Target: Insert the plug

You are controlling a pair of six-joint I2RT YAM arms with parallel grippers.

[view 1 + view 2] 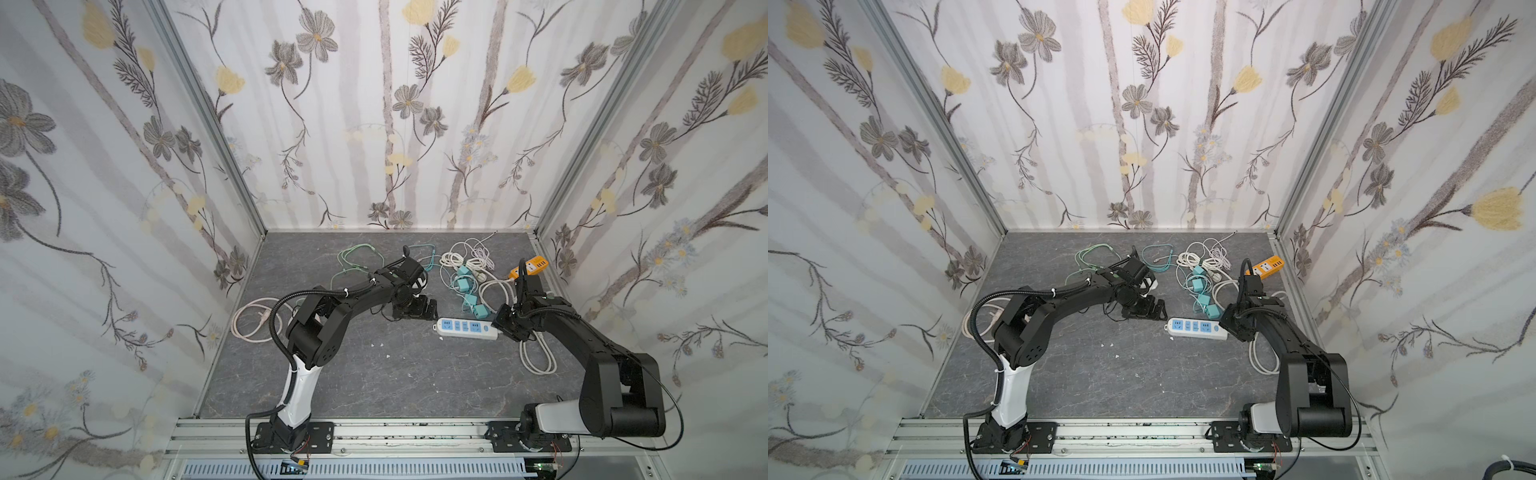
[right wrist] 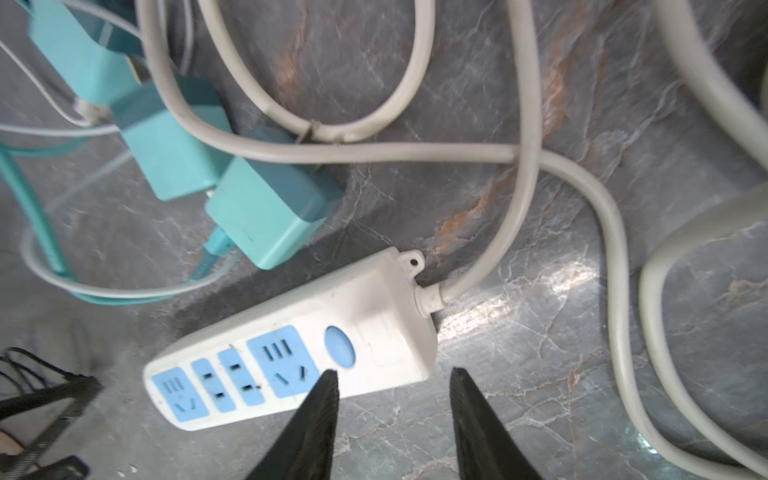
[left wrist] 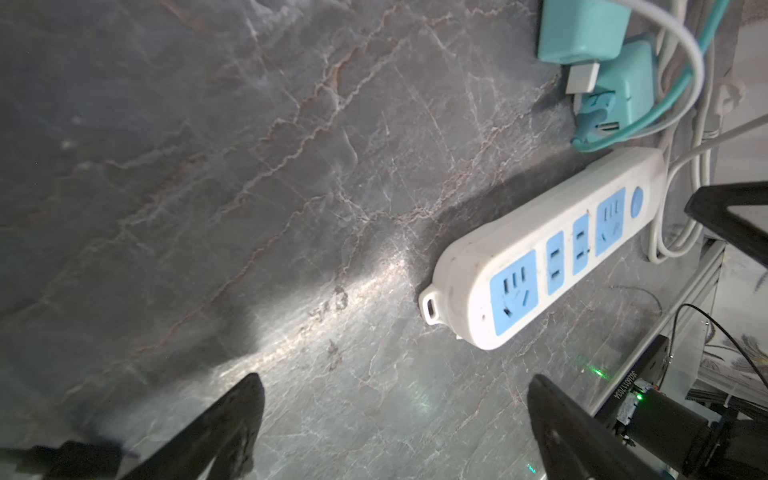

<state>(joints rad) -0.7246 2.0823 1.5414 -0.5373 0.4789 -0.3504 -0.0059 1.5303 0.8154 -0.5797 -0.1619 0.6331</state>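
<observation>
Running along the near edge, an aluminium rail (image 1: pixel 374 432) carried both arm bases; beyond it spread the dark grey marbled tabletop (image 1: pixel 374 378), dotted with a few white flecks; a coiled beige cable (image 1: pixel 249 326) lay at its left side; right of the middle lay the white power strip (image 1: pixel 465 328), blue sockets facing up, its pale cord (image 1: pixel 538 357) looping off to the right; the left gripper (image 3: pixel 395 386) hung just left of the strip with its jaws spread wide and nothing between them; the right gripper (image 2: pixel 390 374) sat over the strip's cord end, jaws parted, clamping nothing that I could see; the teal plug adapters (image 1: pixel 480 311) lay in a loose row just behind the strip, none of them in a socket; farther back sat tangled white leads (image 1: pixel 467 259), thin green leads (image 1: pixel 353 257) and an orange strip (image 1: pixel 530 266); floral wallpaper (image 1: pixel 395 124) closed in three sides between aluminium posts (image 1: pixel 208 124)
</observation>
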